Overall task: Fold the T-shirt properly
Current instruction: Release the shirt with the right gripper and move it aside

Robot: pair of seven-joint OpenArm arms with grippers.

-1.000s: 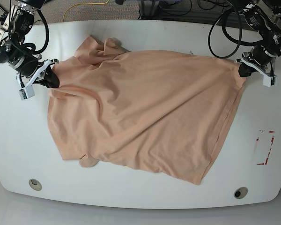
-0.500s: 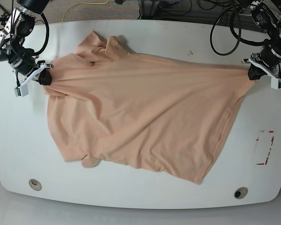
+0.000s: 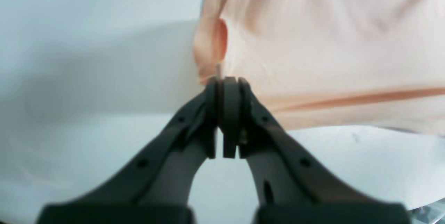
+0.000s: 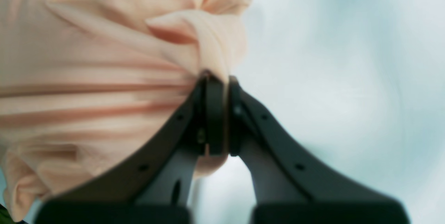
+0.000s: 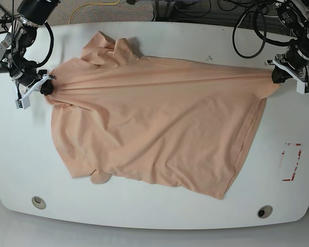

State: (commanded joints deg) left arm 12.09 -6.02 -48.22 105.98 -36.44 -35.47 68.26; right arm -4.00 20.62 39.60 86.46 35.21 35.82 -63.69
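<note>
The peach-pink T-shirt [image 5: 154, 123] lies spread over the white table [image 5: 159, 213], pulled taut along its far edge between both arms. My left gripper [image 5: 274, 76] at the right of the base view is shut on the shirt's far right corner, with cloth [image 3: 313, 43] pinched at its tips [image 3: 226, 81]. At the left side, my right gripper [image 5: 46, 87] is shut on a bunched fold of the shirt [image 4: 104, 60] at its tips [image 4: 217, 78]. No print shows on the cloth. A sleeve [image 5: 105, 43] lies crumpled at the far left.
A red-outlined mark [image 5: 291, 162] sits on the table's right side. Two round holes [image 5: 38, 202] [image 5: 264, 211] are near the front edge. Black cables [image 5: 247, 36] hang behind the far right edge.
Both grippers have moved apart and slightly toward the far edge, pulling the shirt's far edge into a straight taut line. Taut creases now run across the cloth between the grippers.
</note>
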